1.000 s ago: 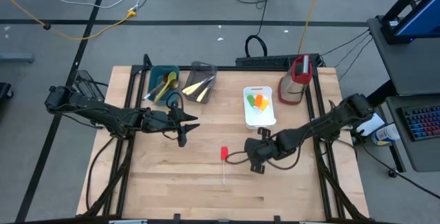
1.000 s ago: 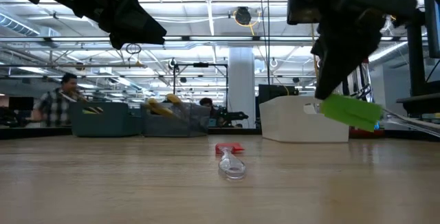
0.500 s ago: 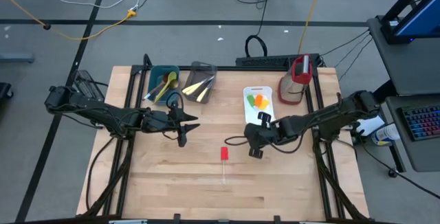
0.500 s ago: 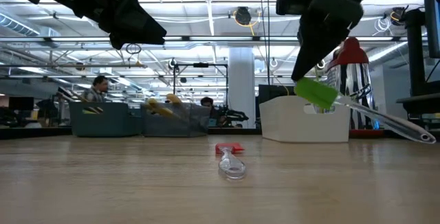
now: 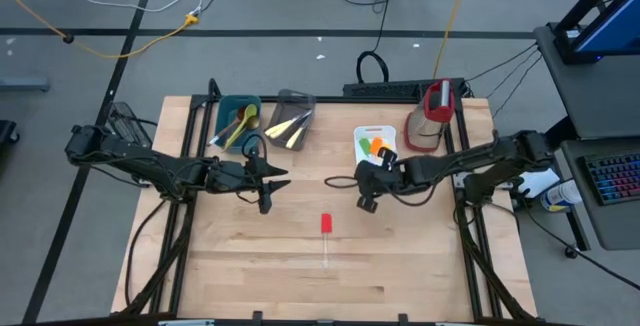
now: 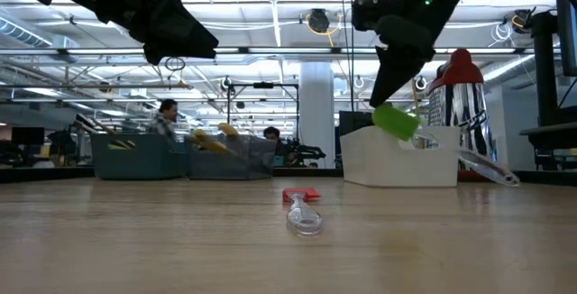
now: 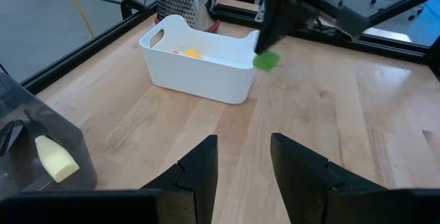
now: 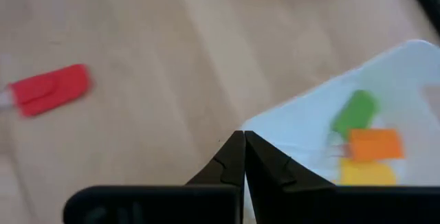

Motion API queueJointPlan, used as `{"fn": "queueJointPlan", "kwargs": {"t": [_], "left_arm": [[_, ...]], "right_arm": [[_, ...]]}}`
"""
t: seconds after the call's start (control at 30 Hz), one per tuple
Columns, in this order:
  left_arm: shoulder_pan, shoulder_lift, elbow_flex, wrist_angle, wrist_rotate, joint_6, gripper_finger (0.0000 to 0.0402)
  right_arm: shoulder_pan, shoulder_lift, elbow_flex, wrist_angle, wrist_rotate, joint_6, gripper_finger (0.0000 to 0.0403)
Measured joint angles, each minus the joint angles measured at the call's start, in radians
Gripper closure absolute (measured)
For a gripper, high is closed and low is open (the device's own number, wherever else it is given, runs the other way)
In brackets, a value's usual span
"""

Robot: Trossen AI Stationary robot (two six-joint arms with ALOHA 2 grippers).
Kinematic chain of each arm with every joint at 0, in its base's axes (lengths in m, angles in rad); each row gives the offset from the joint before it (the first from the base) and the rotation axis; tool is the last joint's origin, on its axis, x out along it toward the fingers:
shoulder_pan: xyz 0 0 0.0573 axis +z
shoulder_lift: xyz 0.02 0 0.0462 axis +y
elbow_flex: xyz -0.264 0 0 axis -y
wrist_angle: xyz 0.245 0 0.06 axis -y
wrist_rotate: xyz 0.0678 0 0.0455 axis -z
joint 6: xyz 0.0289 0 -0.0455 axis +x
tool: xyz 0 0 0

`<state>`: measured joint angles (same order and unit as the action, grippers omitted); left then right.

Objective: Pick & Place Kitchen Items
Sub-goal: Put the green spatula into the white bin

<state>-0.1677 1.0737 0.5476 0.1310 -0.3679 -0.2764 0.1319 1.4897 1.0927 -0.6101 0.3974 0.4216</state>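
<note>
Your right gripper is hanging over the near corner of the white tub, fingers pinched together on the head of a green-headed spatula, and in the low view that green head is riding just above the tub's rim with the handle slanting down beyond it. Inside the white tub you are looking at an orange spatula head, a yellow one and a green one lying side by side. Your left gripper is waiting over the table's left half, fingers parted and carrying nothing. The red-headed spatula is lying alone on the bare wood, well apart from every tub. At the back, the teal tub is holding a green spoon and a wooden one, and the grey tub is holding pale-handled knives.
</note>
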Motion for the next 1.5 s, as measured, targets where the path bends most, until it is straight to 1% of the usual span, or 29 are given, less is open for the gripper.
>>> {"fn": "queueJointPlan", "kwargs": {"t": [0.1,0.23,0.37,0.73,0.87,1.03,1.2,1.33,1.5], "left_arm": [[0.000,0.000,0.000,0.000,0.000,-0.001,0.0261],[0.000,0.000,0.000,0.000,0.000,-0.015,0.0261],[0.000,0.000,0.000,0.000,0.000,-0.021,0.0261],[0.000,0.000,0.000,0.001,0.000,-0.025,0.0261],[0.000,0.000,0.000,0.000,0.000,-0.026,0.0261],[0.000,0.000,0.000,0.000,0.000,-0.026,0.0261],[0.000,0.000,0.000,0.000,0.000,-0.026,0.0261],[0.000,0.000,0.000,0.000,0.000,-0.027,0.0261],[0.000,0.000,0.000,0.000,0.000,-0.029,0.0261]], "right_arm": [[-0.029,-0.024,0.000,-0.001,0.026,-0.012,0.0403],[-0.071,-0.064,0.000,0.011,0.034,-0.052,0.0403],[-0.112,-0.102,0.000,0.015,0.103,-0.081,0.0403],[-0.291,-0.123,0.000,0.036,0.104,-0.180,0.0403],[-0.352,-0.123,0.000,0.043,0.100,-0.184,0.0403],[-0.402,-0.123,-0.004,0.052,0.098,-0.184,0.0403],[-0.429,-0.123,-0.072,0.133,0.088,-0.184,0.0403],[-0.447,-0.123,-0.157,0.212,-0.001,-0.175,0.0403],[-0.473,-0.122,-0.278,0.355,-0.008,-0.173,0.0403]]}}
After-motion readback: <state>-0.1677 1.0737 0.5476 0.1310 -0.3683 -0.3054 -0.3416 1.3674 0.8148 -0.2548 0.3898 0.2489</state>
